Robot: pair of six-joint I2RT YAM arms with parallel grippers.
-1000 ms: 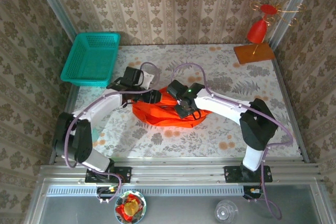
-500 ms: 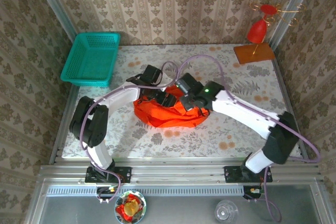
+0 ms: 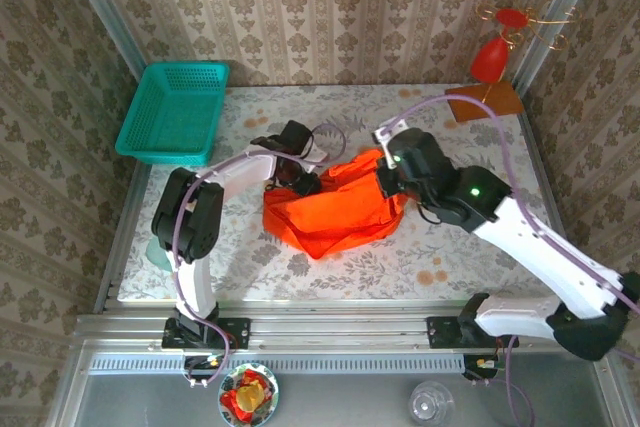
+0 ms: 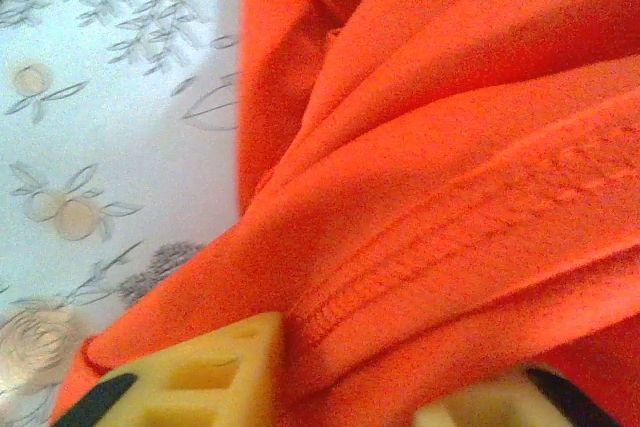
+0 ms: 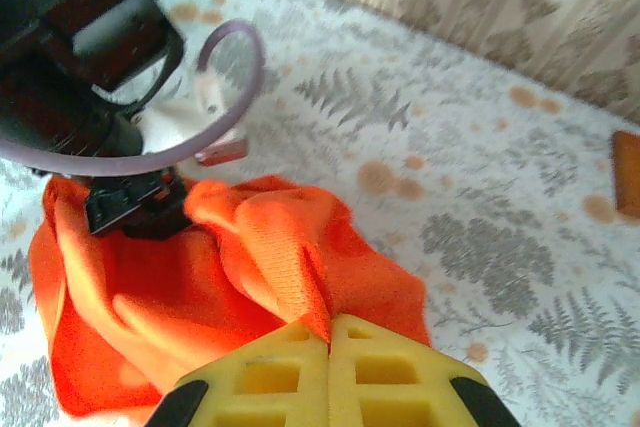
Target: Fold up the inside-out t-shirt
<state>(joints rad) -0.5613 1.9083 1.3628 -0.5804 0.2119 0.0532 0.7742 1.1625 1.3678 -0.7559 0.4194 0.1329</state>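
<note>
The inside-out t-shirt (image 3: 335, 209) lies as a crumpled orange heap near the middle of the worktop (image 3: 250, 247). It is not spread out, and I can make out no clean fold.

My right pincer (image 5: 330, 335) is clamped tight on a raised ridge of cloth at the heap's right side, its 2 tips meeting on the fabric. My left pincer (image 4: 345, 402) is at the heap's back-left part. A stitched hem runs between its 2 fingers (image 4: 215, 372), which stand somewhat apart, and I cannot tell whether they pinch the cloth or merely straddle it.

I judge the task barely begun: the shirt first needs pulling flat, then its sleeves and body folding over. With the arms at opposite sides, I read this as the spreading step, with all the folding left.
</note>
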